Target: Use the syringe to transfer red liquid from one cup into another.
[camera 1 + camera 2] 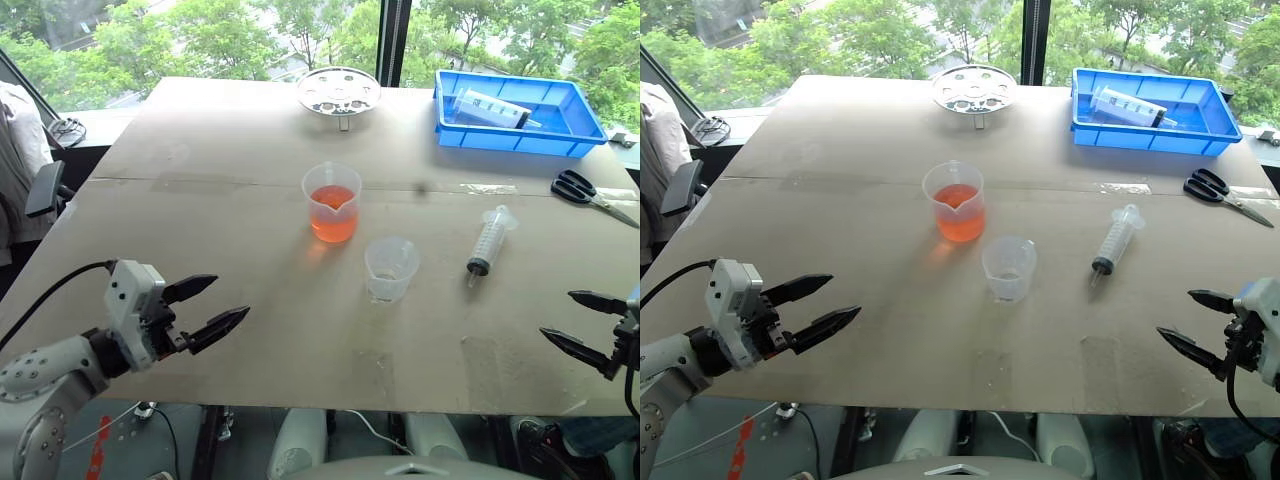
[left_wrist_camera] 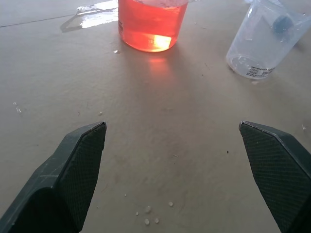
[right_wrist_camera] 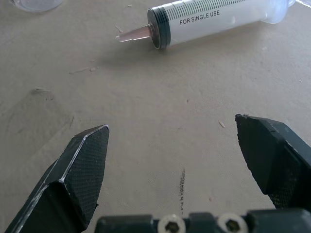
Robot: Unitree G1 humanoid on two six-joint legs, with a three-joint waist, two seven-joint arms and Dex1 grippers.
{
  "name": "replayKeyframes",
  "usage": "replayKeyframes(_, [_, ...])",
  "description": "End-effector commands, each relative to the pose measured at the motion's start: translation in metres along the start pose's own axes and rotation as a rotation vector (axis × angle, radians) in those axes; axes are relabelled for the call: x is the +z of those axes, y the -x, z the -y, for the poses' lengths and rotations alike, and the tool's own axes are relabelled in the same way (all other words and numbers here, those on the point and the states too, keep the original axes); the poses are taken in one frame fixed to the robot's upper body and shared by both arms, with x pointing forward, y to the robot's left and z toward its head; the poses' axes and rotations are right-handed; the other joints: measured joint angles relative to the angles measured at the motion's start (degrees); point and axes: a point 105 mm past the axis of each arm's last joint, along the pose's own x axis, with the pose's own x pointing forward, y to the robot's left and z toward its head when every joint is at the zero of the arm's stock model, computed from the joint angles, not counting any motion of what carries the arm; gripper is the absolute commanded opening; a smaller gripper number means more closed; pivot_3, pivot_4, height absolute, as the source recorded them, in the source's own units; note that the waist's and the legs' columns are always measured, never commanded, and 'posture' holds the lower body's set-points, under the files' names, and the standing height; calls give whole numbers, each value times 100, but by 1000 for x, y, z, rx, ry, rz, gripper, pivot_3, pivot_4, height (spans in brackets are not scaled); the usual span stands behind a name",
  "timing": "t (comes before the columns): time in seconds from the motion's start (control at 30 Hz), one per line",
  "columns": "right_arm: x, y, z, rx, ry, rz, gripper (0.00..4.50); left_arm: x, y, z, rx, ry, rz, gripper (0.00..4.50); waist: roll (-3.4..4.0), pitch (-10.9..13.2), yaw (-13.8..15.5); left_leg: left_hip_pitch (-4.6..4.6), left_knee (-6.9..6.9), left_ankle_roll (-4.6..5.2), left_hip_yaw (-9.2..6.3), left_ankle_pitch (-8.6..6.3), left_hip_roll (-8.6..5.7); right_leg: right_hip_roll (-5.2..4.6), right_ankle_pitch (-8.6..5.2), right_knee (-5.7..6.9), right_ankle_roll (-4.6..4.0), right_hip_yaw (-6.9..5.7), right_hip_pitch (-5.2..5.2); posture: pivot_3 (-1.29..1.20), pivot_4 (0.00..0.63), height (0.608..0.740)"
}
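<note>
The taller spouted beaker (image 1: pixel 332 203) stands mid-table, about half full of orange-red liquid (image 1: pixel 333 218). Just in front of it and to its right stands the shorter clear cup (image 1: pixel 391 268), which looks empty. The syringe (image 1: pixel 489 240) lies flat on the table to the right of the cups, its tip toward me and its plunger pushed in. My left gripper (image 1: pixel 231 296) hovers open over the near left of the table, pointing at the beaker (image 2: pixel 152 24). My right gripper (image 1: pixel 557 314) is open at the near right edge, with the syringe (image 3: pixel 218 22) a short way ahead of it.
A blue tray (image 1: pixel 583 128) holding a packaged item sits at the far right. Black-handled scissors (image 1: pixel 590 192) lie in front of it. A round metal disc (image 1: pixel 339 90) rests at the far middle. The table's (image 1: pixel 200 200) near edge runs just under both grippers.
</note>
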Motion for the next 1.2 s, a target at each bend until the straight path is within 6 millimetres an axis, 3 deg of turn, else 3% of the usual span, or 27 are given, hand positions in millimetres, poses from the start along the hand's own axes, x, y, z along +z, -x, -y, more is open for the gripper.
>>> replayKeyframes(0.03, [22, -6, 11, -84, -7, 55, 4500, 27, -9, 6, -42, -57, 76, 4455, 0, 0, 1, 0, 0, 0, 0, 0, 0, 0, 0, 0, 0, 0, 0, 0, 150, 740])
replayKeyframes(0.13, [54, -26, 28, -264, -37, 40, 4500, 61, -27, 31, -176, -102, 160, 4455, 4, 8, -9, -4, 18, 0, -7, 1, 3, 1, 2, 13, 0, -4, -5, 0, 150, 740])
replayKeyframes(0.23, [71, -44, 27, -230, -122, -46, 4500, 75, -35, 48, -267, -155, 177, 4455, 18, -4, -39, -2, 21, -1, 5, 2, 2, -4, 13, 16, -13, 2, -7, 0, 150, 740])
replayKeyframes(0.33, [87, -54, 23, -193, -185, -74, 4500, 82, -39, 58, -317, -198, 176, 4455, 16, -7, -17, -3, 5, -1, 3, 1, 2, 13, 11, 7, -13, -3, -11, 0, 150, 740])
replayKeyframes(0.47, [107, -88, 38, -235, -415, -200, 4500, 96, -43, 71, -394, -251, 203, 4455, 24, 3, -34, -24, -5, -2, 3, 0, -2, 31, 19, 4, 12, 0, -30, 0, 150, 740])
replayKeyframes(0.57, [115, -115, 49, -224, -556, -251, 4500, 100, -46, 74, -398, -262, 220, 4455, 18, 5, -63, -22, -12, 1, 12, -1, -9, 26, 17, -2, 17, 5, -29, 0, 150, 740])
replayKeyframes(0.7, [122, -135, 54, -240, -663, -343, 4500, 97, -45, 77, -385, -250, 224, 4455, 17, 6, -33, -20, -10, 3, 10, -2, -11, 25, 17, -1, 16, 2, -25, 0, 150, 740])
replayKeyframes(0.97, [135, -142, 63, -369, -731, -501, 4500, 94, -39, 80, -343, -230, 227, 4455, 15, 6, -41, -23, -11, 5, 10, -3, -13, 25, 18, -3, 16, 1, -25, 0, 150, 740])
replayKeyframes(1.2, [151, -135, 66, -388, -754, -502, 4500, 88, -32, 82, -303, -210, 218, 4455, 19, 9, -57, -23, -12, 7, 11, -4, -13, 27, 17, -2, 16, 1, -26, 0, 150, 740])
